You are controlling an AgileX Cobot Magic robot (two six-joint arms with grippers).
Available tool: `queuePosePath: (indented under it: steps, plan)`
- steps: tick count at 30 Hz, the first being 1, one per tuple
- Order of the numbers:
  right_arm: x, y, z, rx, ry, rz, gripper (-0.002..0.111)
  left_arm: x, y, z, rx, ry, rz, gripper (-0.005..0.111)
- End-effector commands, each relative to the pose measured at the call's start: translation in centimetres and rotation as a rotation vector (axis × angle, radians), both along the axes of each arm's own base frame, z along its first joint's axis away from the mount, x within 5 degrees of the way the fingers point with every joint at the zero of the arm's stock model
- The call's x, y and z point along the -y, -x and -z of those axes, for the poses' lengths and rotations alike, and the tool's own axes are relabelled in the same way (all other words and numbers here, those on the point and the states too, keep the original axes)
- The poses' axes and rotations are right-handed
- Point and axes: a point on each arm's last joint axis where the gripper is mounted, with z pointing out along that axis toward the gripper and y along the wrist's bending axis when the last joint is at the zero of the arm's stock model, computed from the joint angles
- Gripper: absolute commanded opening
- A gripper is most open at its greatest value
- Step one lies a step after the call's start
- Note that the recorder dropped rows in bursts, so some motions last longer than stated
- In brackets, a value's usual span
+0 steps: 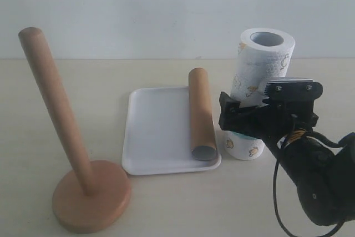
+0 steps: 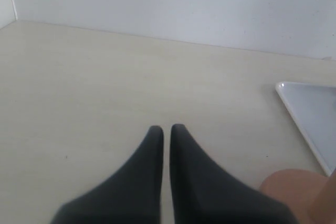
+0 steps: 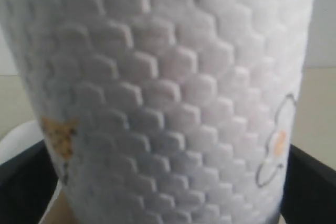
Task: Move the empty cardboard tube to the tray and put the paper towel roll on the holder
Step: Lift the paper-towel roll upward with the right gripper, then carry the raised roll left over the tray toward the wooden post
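Tube (image 1: 201,112) lies in tray (image 1: 158,131); left claw (image 2: 166,129) closed, right claw (image 1: 266,106) open around roll (image 1: 266,54).

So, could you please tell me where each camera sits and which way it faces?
Exterior view: off the arms, faces the white wall across the table; sees holder, tray, cardboard tube, paper towel roll; right arm shows.
Left wrist view: on the left wrist, looks over bare table toward the wall; shut jaws show.
Right wrist view: on the right wrist, close up on the roll; open jaws flank it.
Shared: tray, exterior and left wrist; roll, exterior and right wrist.
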Motion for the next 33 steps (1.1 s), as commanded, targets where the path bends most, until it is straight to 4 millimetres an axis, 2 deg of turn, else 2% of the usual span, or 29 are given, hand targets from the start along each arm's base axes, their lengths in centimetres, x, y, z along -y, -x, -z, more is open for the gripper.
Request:
queuePosePath:
  steps: [1,2,8,9,13,17,23,29,33]
  plan:
    - [-0.1,-0.5,-0.2,0.018,-0.008,0.007,0.085,0.0,0.0,0.1,-0.002,0.001,-0.002,0.004]
    - [-0.1,-0.6,-0.2,0.020,-0.009,0.007,0.076,0.0,0.0,0.1,-0.002,0.001,-0.002,0.004]
    - [-0.2,-0.6,-0.2,0.022,-0.006,-0.006,0.007,0.0,0.0,0.1,-0.002,0.001,-0.002,0.004]
    - [-0.2,-0.6,-0.2,0.021,-0.010,-0.004,0.000,0.0,0.0,0.1,-0.002,0.001,-0.002,0.004]
    - [-0.2,-0.6,-0.7,0.032,-0.019,-0.004,0.000,0.0,0.0,0.1,-0.002,0.001,-0.002,0.004]
    - [-0.5,-0.4,-2.2,0.085,-0.021,-0.045,0.000,0.0,0.0,0.1,-0.002,0.001,-0.002,0.004]
    - [-0.9,0.4,-6.7,0.244,0.000,-0.135,0.000,0.0,0.0,0.1,-0.002,0.001,-0.002,0.004]
    - [0.3,1.6,-10.5,0.230,0.143,-0.105,0.000,0.0,0.0,0.1,-0.002,0.001,-0.002,0.004]
    - [1.1,3.2,-14.0,0.290,0.115,-0.118,0.000,0.0,0.0,0.1,-0.002,0.001,-0.002,0.004]
